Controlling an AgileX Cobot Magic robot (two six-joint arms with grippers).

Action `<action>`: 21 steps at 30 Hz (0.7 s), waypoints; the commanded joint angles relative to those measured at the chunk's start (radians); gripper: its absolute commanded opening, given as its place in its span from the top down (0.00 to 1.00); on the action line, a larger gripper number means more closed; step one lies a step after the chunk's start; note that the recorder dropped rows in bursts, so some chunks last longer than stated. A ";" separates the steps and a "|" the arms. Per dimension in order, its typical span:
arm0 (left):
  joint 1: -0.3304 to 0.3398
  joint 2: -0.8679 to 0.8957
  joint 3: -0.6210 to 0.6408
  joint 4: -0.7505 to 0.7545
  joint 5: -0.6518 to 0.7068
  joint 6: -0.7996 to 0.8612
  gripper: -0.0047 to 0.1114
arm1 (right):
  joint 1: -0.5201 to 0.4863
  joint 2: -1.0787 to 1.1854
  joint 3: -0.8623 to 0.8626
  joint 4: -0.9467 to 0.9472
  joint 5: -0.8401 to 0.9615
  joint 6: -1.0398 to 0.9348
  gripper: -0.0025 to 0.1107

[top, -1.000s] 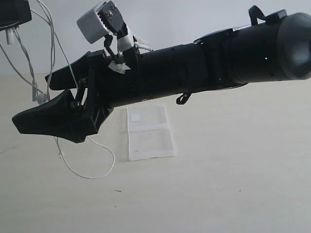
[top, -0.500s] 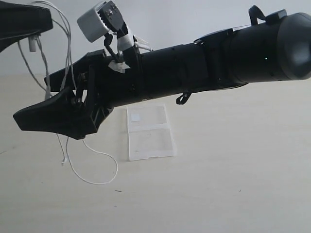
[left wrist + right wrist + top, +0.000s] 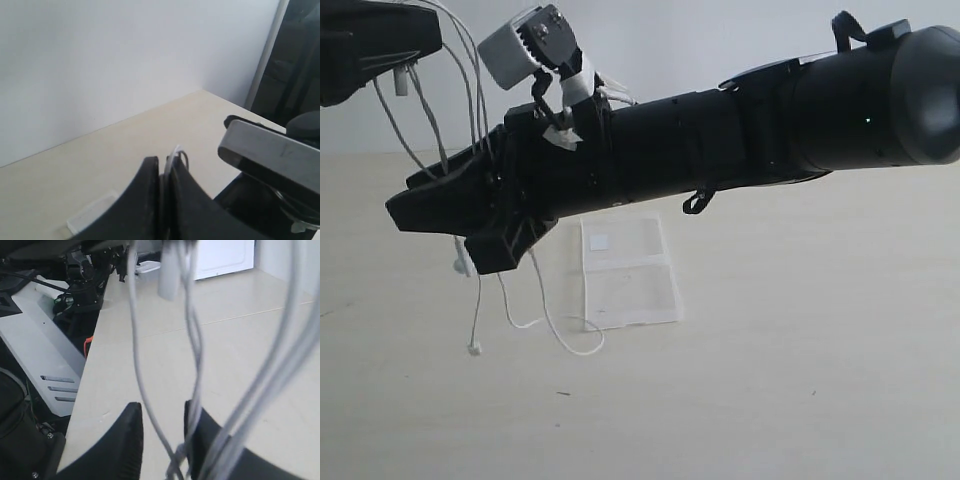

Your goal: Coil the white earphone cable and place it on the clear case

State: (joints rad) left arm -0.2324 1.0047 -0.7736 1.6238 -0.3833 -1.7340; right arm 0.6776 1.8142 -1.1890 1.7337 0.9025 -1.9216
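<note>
Pale tabletop (image 3: 800, 400), coiling seemingly underway: left gripper (image 3: 162, 167) clamps white earphone cable (image 3: 545, 320); strands cross barely parted jaws of right gripper (image 3: 162, 412), grip unclear; next needs a firm pinch before lowering to clear case (image 3: 628, 272) beneath.

Looped, dangling white earphone cable (image 3: 474, 348); clear case (image 3: 630, 275) lying open.

Left gripper (image 3: 161, 172) closed, right gripper (image 3: 162, 412) ajar
</note>
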 commanded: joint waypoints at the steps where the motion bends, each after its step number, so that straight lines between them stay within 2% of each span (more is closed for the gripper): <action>1: -0.005 0.003 -0.006 -0.017 0.015 0.002 0.96 | -0.003 -0.002 -0.005 0.011 -0.004 0.004 0.85; 5: -0.005 0.003 -0.006 -0.018 0.017 0.002 0.96 | -0.003 -0.002 -0.037 0.011 0.022 0.004 0.98; 13: -0.005 -0.010 -0.006 0.020 0.093 0.002 0.96 | -0.003 -0.005 -0.055 0.009 -0.072 0.112 0.98; 17: -0.005 -0.043 0.019 0.022 0.185 0.002 0.96 | -0.003 -0.019 -0.055 -0.123 -0.146 0.206 0.98; 21: -0.005 -0.075 0.085 0.009 0.261 0.000 0.96 | -0.003 -0.044 -0.055 -0.325 -0.274 0.405 0.98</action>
State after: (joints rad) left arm -0.2346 0.9604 -0.7201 1.6549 -0.2068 -1.7340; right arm 0.6776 1.7869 -1.2450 1.5669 0.7241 -1.6470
